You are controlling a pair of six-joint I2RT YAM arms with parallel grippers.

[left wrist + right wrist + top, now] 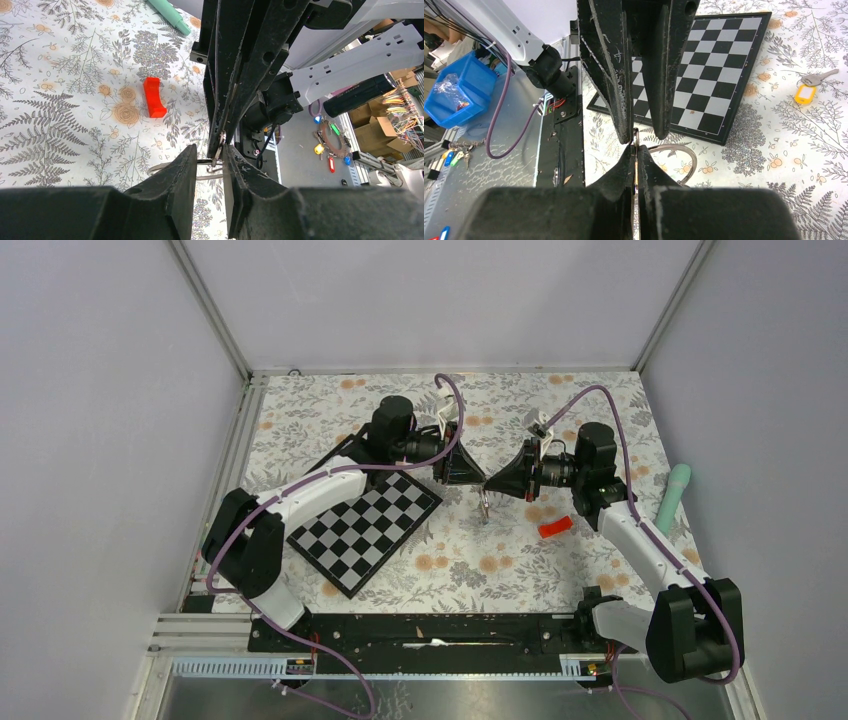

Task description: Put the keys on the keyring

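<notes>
My two grippers meet tip to tip above the floral cloth, right of the chessboard. My right gripper (492, 486) (636, 150) is shut on a thin flat metal key, seen edge-on between its pads. The silver keyring (691, 157) (159, 167) loops out at that tip and hangs below it (483, 506). My left gripper (477, 480) (210, 162) has its jaws a little apart. They straddle the key tip, and the ring's wire crosses the gap. A second key with a yellow head (807, 93) lies on the cloth beyond the chessboard. It is hidden in the top view.
A black-and-white chessboard (365, 525) (709, 60) lies under the left arm. A red block (555, 527) (154, 97) lies on the cloth near the right gripper. A teal cylinder (676, 495) (170, 15) lies at the right edge.
</notes>
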